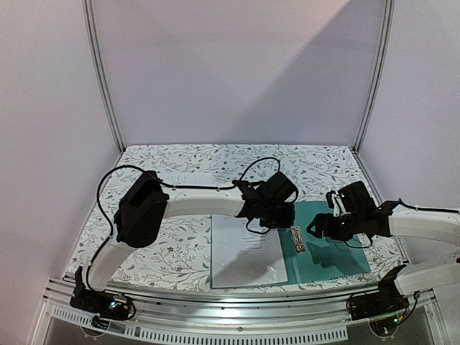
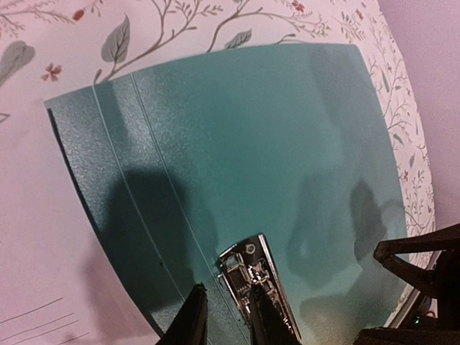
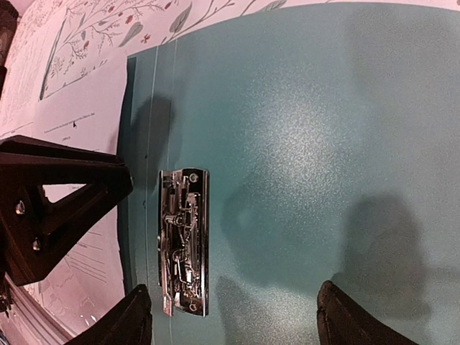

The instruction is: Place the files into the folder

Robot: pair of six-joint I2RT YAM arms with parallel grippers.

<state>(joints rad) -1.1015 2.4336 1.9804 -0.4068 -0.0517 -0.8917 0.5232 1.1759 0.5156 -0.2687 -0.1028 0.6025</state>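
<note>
The teal folder (image 1: 330, 248) lies open on the table, its silver clip (image 1: 298, 238) along the spine. A white printed sheet, one of the files (image 1: 243, 251), lies flat just left of the spine. My left gripper (image 1: 284, 218) hovers low over the spine. In the left wrist view its fingers (image 2: 192, 316) stand a narrow gap apart, one over the clip (image 2: 248, 269), the other over the folder (image 2: 237, 136). My right gripper (image 1: 317, 228) is wide open above the bare folder (image 3: 309, 122), with the clip (image 3: 183, 241) beside its left finger (image 3: 129, 320).
A floral cloth (image 1: 180, 162) covers the table. Metal frame posts (image 1: 104, 79) and pale walls close in the back and sides. A metal rail (image 1: 237, 302) runs along the near edge by the arm bases. The two grippers are close together over the spine.
</note>
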